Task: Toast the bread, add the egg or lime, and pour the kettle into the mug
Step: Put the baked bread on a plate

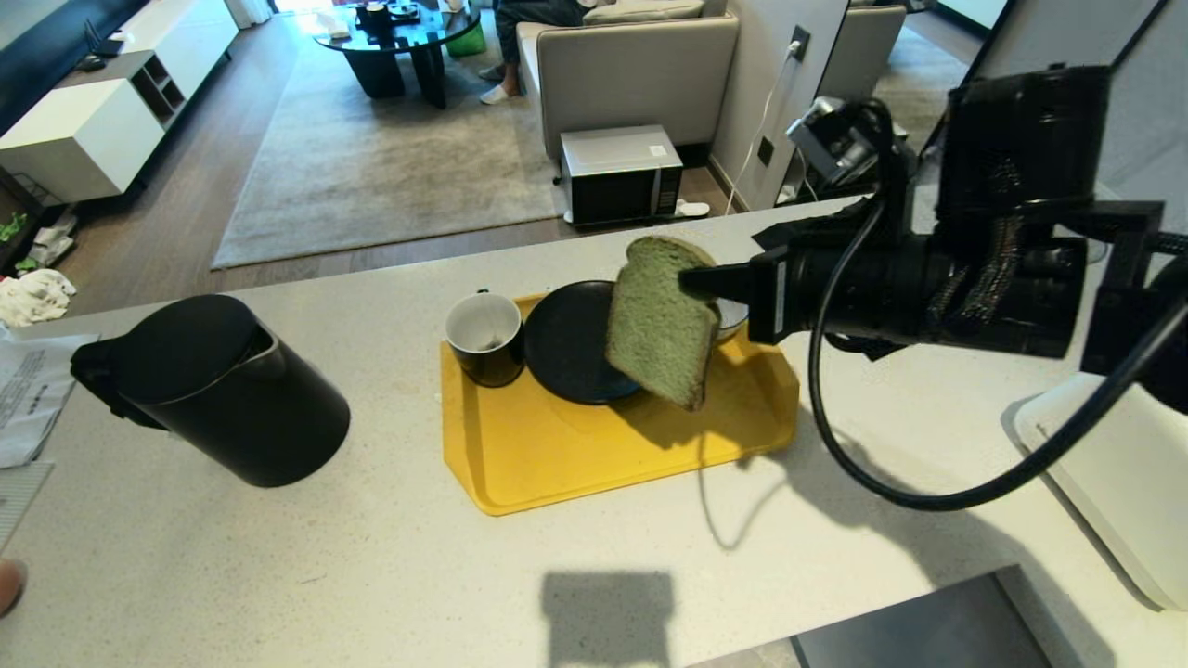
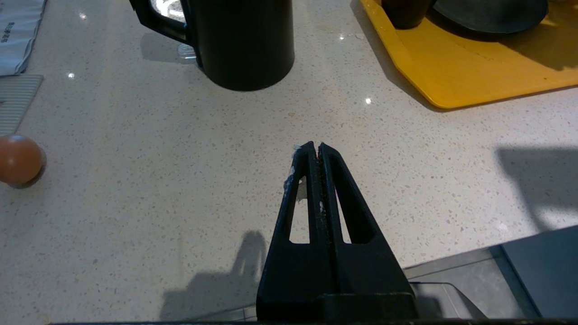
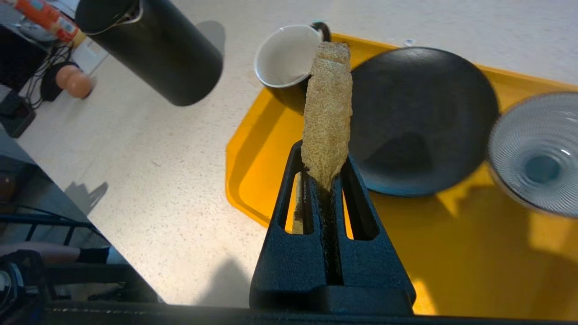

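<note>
**Green bread held in the air above the yellow tray**

At the far left of the white speckled counter two brown eggs lie side by side. Next along stands the kettle, tall and matte black, its handle turned away from the tray. The left gripper hangs low over bare counter near the kettle, its fingers pressed together with nothing between them. Further right sits the yellow tray, carrying the mug at its left end, a black plate just beside the mug, and a blue-and-white striped bowl beyond the plate. Over the plate's right edge the bread hangs clear of the tray, tilted on edge. The right gripper, reaching in from the right, pinches the slice by its crust.
</note>
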Robot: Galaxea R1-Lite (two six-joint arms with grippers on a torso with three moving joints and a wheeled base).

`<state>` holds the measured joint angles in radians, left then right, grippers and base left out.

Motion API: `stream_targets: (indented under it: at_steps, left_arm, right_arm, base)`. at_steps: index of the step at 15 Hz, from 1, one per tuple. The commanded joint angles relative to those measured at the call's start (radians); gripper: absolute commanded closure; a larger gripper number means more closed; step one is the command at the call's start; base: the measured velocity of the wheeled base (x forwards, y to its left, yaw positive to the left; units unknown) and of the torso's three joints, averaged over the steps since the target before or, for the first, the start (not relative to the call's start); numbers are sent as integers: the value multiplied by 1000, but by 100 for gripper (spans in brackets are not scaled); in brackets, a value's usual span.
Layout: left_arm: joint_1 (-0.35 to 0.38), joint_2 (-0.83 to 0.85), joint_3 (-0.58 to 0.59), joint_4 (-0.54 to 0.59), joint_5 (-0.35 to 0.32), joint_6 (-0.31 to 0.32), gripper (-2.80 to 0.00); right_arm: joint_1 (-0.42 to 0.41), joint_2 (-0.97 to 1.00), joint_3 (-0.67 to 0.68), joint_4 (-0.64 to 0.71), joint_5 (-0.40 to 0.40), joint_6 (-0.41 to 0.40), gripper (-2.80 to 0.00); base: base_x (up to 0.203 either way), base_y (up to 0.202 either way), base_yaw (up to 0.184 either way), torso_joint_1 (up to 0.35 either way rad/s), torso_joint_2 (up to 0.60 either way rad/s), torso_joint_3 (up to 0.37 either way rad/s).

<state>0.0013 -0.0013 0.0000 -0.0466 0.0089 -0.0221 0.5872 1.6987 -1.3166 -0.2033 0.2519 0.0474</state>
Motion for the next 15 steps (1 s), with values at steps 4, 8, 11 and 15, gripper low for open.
stream_targets:
  at_steps: [4, 8, 11, 15]
  left_arm:
    - [0, -2, 17, -1, 0, -1, 0]
    - [0, -2, 17, -1, 0, -1, 0]
    - [0, -2, 17, -1, 0, -1, 0]
    - [0, -2, 17, -1, 0, -1, 0]
  right_arm:
    - [75, 186, -45, -116, -2, 15, 0]
    - [90, 250, -76, -190, -2, 54, 0]
    - [90, 309, -177, -195, -44, 110, 0]
    - [78, 313, -181, -215, -148, 140, 0]
  base:
    - [0, 0, 0, 0, 0, 0]
    - [0, 0, 0, 0, 0, 0]
    - [0, 0, 0, 0, 0, 0]
    - [0, 0, 0, 0, 0, 0]
